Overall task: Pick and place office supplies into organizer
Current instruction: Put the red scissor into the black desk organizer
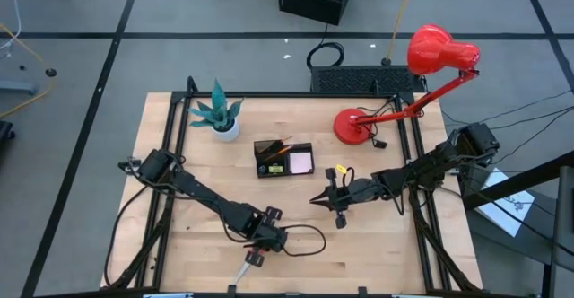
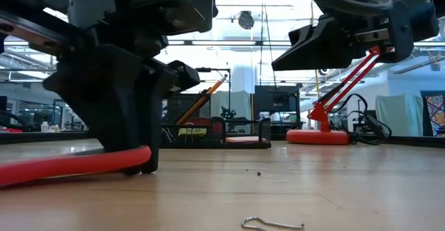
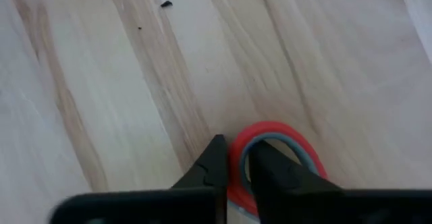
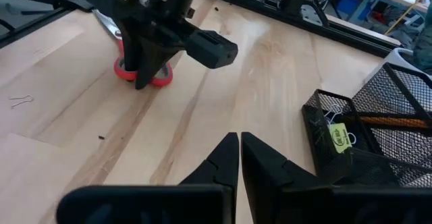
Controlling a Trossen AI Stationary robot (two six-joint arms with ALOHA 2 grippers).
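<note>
The red-handled scissors [image 1: 251, 262] lie flat on the table near its near edge, silver blades pointing toward that edge. My left gripper [image 1: 268, 233] stands over their handle end, fingers pointing down, shut on a handle loop. My right gripper [image 1: 316, 199] hovers shut above bare table, right of centre, touching nothing. The black mesh organizer [image 1: 284, 159] sits at the table's middle with a pale pink sticky-note pad [image 1: 300, 162] and an orange pencil [image 1: 278, 145] inside. A small yellow piece [image 1: 339, 169] is on the black cable loop of my right gripper, above the table. My left gripper [image 3: 239, 150] pinches the rim of one red handle loop [image 3: 237, 158] of the scissors, one finger [image 3: 270, 170] inside the loop and the other [image 3: 214, 160] outside. The fingers come from above, pointing down. The red handle [image 2: 69, 165] rests on the table.
A potted teal plant [image 1: 218, 117] stands at the far left and a red desk lamp [image 1: 408, 83] at the far right, with a black keyboard [image 1: 368, 80] beyond the far edge. A bent wire clip [image 2: 271, 224] lies on the near part of the table. A black cable [image 1: 305, 240] loops beside the left gripper.
</note>
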